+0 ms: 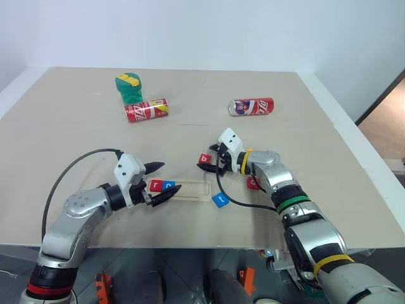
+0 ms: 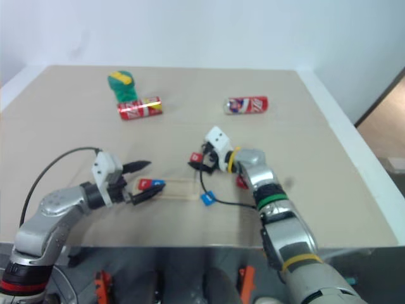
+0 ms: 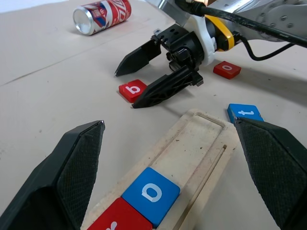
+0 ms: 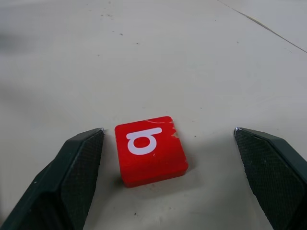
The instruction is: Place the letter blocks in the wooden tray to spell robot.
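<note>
The wooden tray (image 1: 190,189) lies near the table's front edge, with a red r block (image 1: 156,185) and a blue o block (image 1: 168,185) side by side at its left end. My left gripper (image 1: 171,176) hovers open over those two blocks. A red b block (image 4: 151,148) lies flat on the table beyond the tray's right end. My right gripper (image 4: 168,130) stands open with one finger on each side of the b block. A blue t block (image 1: 220,200) lies just right of the tray. A red o block (image 3: 227,69) lies under my right wrist.
Two red soda cans (image 1: 146,110) (image 1: 252,106) lie on their sides at the back of the table. A green cup (image 1: 128,87) stands behind the left can. A black cable (image 1: 240,202) loops from my right wrist across the table near the t block.
</note>
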Robot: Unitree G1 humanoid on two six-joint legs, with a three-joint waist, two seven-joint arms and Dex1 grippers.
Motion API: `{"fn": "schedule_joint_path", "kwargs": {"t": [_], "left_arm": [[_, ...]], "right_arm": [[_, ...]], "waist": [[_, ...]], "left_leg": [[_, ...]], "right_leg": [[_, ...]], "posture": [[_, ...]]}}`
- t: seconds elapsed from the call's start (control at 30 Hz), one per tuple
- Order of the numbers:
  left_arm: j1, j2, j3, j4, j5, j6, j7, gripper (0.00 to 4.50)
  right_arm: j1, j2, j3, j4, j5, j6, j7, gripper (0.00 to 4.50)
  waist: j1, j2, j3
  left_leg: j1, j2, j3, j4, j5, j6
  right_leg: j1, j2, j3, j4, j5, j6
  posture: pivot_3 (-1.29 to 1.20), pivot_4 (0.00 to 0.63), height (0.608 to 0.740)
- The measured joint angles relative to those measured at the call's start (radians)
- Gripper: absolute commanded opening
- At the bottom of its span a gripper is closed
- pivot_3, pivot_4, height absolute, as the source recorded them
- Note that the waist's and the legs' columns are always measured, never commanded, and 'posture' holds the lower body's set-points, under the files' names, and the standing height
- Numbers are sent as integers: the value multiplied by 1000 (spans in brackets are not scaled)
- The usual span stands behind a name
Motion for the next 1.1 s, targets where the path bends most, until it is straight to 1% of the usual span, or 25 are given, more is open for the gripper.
{"fn": "schedule_joint_path", "kwargs": {"t": [0.07, 0.1, 0.13, 0.23, 0.4, 0.47, 0.5, 0.53, 0.67, 0.73, 0.8, 0.97, 1.03, 1.1], "left_arm": [[1, 0, 0, -1, -4, 3, 3, 4488], [1, 0, -1, -5, -6, 5, 10, 4488], [1, 0, -1, -7, -6, 6, 12, 4488], [4, 0, -4, -14, -9, 9, 17, 4488], [4, -2, -16, -16, -10, 12, 26, 4488], [4, -5, -23, -16, -10, 14, 35, 4500], [4, -5, -26, -16, -11, 17, 39, 4500], [4, -5, -26, -16, -11, 20, 40, 4500], [4, -5, -28, -18, -12, 27, 49, 4500], [4, -5, -28, -19, -13, 30, 53, 4500], [4, 0, -28, -23, -13, 32, 56, 4500], [6, 15, -28, -24, -13, 33, 55, 4500], [6, 17, -30, -24, -14, 33, 53, 4500], [6, 20, -30, -24, -14, 33, 52, 4500]], "right_arm": [[30, 4, -2, -63, 0, 37, -22, 4241], [67, 10, -4, -151, -3, 101, -60, 4241], [80, 12, -3, -184, -6, 126, -74, 4241], [161, 41, 1, -395, -21, 295, -175, 4241], [218, 101, 19, -574, -49, 477, -309, 4241], [224, 112, 19, -596, -52, 506, -342, 3690], [230, 119, 19, -607, -53, 518, -362, 3315], [232, 123, 19, -610, -52, 521, -370, 3041], [243, 136, 18, -611, -53, 518, -421, 1700], [243, 136, 18, -611, -53, 518, -427, 1590], [262, 141, 19, -635, -53, 520, -447, 1583], [293, 130, 11, -707, -34, 559, -445, 1583], [315, 99, 6, -772, -15, 597, -428, 1583], [340, 44, -13, -858, 14, 639, -396, 1583]], "waist": [[0, 0, 0], [-1, 0, 0], [-1, 0, 0], [-1, 0, 0], [-1, 0, 0], [-1, 0, 0], [-1, 0, 0], [0, 0, 0], [0, 0, 0], [1, 0, 0], [1, 0, 0], [1, 0, 0], [2, 0, 0], [2, 0, 0]], "left_leg": [[0, 0, 0, 0, 0, 0], [0, 0, 0, -1, 0, 0], [0, 0, 0, -1, 0, 0], [0, 1, 0, -1, 0, 0], [0, 1, 0, -2, 0, 0], [0, 1, 0, -1, 0, 0], [0, 1, 0, -1, 0, -1], [0, 1, 0, -1, 0, -1], [0, 1, 0, -1, 1, -1], [0, 0, 0, -1, 1, -1], [0, 0, 0, -1, 1, -1], [-2, 0, 0, -2, 1, -1], [-3, -1, 0, -2, 1, -1], [-3, -2, 0, -3, 1, -1]], "right_leg": [[0, 0, 0, 0, 0, 0], [0, 0, 0, 0, 0, 0], [0, 0, 0, 0, 0, 0], [-1, 1, 0, 0, 0, 0], [-1, 2, 0, 0, -1, 0], [-1, 1, 0, 0, -2, 3], [-1, 1, 0, 0, -3, 5], [-1, 1, 0, 0, -3, 5], [-1, 1, 0, 0, -3, 5], [0, 1, 0, 0, -3, 6], [0, 0, 0, -1, -3, 6], [-1, 0, 0, -2, -4, 7], [-1, -1, 0, -3, -4, 8], [-2, -2, 0, -3, -5, 9]], "posture": [[0, 150, 740], [0, 150, 740], [0, 150, 740], [0, 150, 740], [0, 150, 740], [0, 150, 740], [0, 150, 740], [0, 150, 740], [0, 150, 740], [0, 150, 740], [0, 150, 740], [0, 150, 740], [0, 150, 740], [0, 150, 740]]}}
